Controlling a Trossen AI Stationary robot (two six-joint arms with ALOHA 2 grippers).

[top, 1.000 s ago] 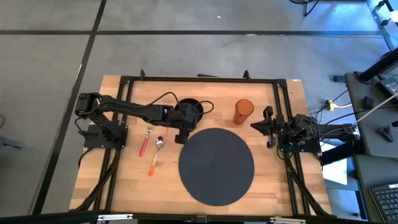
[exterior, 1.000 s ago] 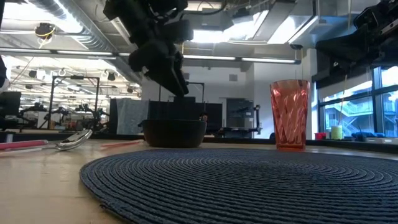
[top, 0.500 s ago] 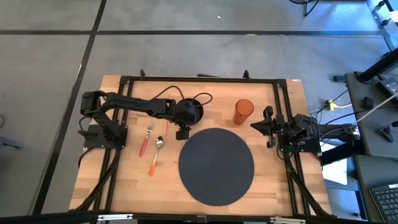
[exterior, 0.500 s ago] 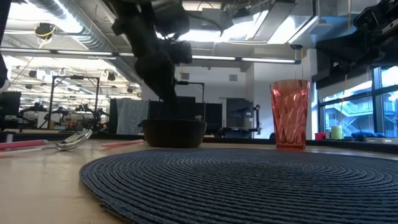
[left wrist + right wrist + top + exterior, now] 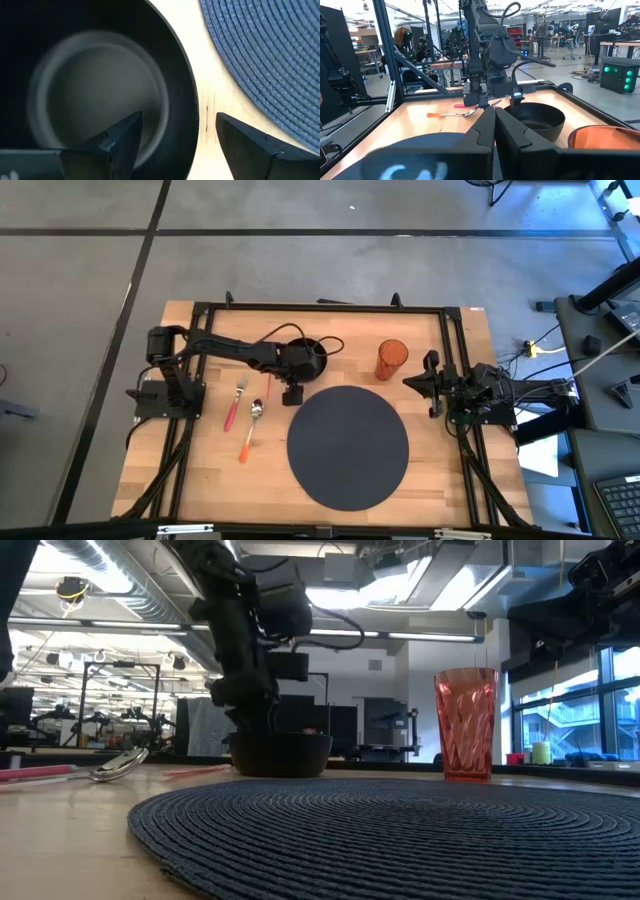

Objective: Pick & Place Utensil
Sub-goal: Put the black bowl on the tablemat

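Note:
A black bowl point(image 5: 310, 350) point(image 5: 282, 752) stands on the wooden table at the far side of a round dark placemat point(image 5: 348, 445). A red-handled fork point(image 5: 236, 402) and an orange-handled spoon point(image 5: 253, 422) lie flat to its left. My left gripper point(image 5: 292, 390) point(image 5: 177, 135) is open, low over the bowl's near rim point(image 5: 192, 120). One finger is over the bowl's inside and the other over the bare wood outside it. My right gripper point(image 5: 432, 384) point(image 5: 494, 120) is shut and waits at the table's right edge.
An orange ribbed cup point(image 5: 391, 358) point(image 5: 466, 722) stands upright to the right of the bowl, just beyond the placemat. A black frame runs along the table's edges. Bare wood lies between the utensils and the placemat, and along the near edge.
My left gripper has come down from above the bowl toward its rim and shifted slightly toward the table's far edge, as the arm swung at its base. The bowl, fork and spoon have stayed where they were.

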